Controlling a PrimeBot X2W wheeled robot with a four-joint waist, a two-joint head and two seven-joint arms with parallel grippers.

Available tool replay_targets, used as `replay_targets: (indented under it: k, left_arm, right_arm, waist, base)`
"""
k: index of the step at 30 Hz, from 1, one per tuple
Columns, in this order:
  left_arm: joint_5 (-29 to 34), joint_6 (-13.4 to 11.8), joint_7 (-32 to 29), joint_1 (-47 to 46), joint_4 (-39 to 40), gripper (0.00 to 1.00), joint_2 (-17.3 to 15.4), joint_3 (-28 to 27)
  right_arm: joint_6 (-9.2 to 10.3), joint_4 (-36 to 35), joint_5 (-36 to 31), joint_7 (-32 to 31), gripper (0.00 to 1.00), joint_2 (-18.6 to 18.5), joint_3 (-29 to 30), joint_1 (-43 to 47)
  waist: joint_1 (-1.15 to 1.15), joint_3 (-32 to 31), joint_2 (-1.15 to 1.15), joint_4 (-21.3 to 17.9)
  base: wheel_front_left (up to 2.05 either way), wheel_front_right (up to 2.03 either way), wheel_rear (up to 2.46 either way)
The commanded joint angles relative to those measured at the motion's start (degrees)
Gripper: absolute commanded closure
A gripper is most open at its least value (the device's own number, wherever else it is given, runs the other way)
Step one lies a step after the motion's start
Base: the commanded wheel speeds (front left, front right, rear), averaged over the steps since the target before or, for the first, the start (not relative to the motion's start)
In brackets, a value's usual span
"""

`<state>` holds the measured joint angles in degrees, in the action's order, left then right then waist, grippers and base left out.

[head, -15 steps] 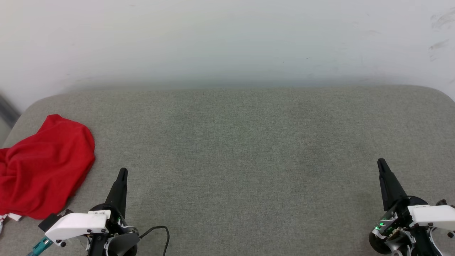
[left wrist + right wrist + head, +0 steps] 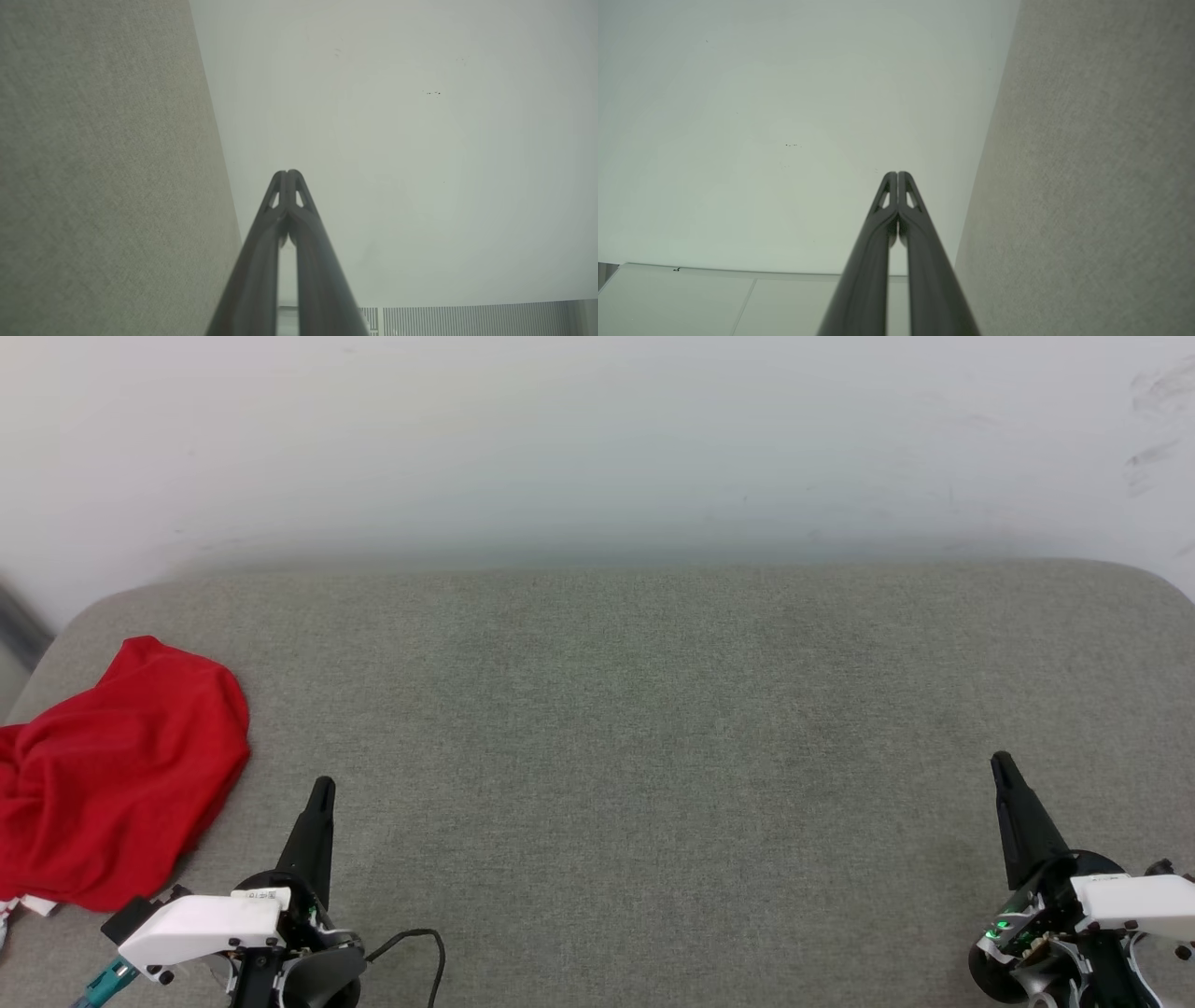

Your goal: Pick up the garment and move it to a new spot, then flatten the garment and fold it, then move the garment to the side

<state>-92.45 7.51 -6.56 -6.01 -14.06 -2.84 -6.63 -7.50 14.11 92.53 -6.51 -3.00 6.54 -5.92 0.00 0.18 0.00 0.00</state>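
Bare room: grey fabric cushion (image 2: 653, 756) against scuffed white wall (image 2: 597, 429).

The surface (image 2: 616, 728) is a wide pad covered in grey-green woven cloth. Its two far corners are rounded and its far edge runs along a pale wall (image 2: 597, 439). The cloth lies flat and taut, with a fine, even weave that shows close up in both wrist views. The garment (image 2: 112, 775) lies on it at the far left, a crumpled red heap with deep folds. Its left part runs past the edge of the head view. A bit of white trim shows at its near corner.
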Motion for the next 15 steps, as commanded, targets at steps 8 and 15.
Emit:
replay_targets:
  k: [8, 15]
  left_arm:
    - [0.08, 0.20, -0.06, -0.49, 0.00, 1.00, 0.07, -0.03]
    - [0.08, 0.20, -0.06, -0.49, 0.00, 1.00, 0.07, -0.03]
  right_arm:
    - [0.02, 0.03, -0.26, 0.05, 1.00, 0.24, -0.05, -0.71]
    - [0.02, 0.03, -0.26, 0.05, 1.00, 0.24, -0.05, -0.71]
  waist:
    - [0.00, 0.00, 0.00, 0.00]
    - [0.00, 0.00, 0.00, 0.00]
  base:
    - [0.00, 0.00, 0.00]
    - [0.00, 0.00, 0.00]
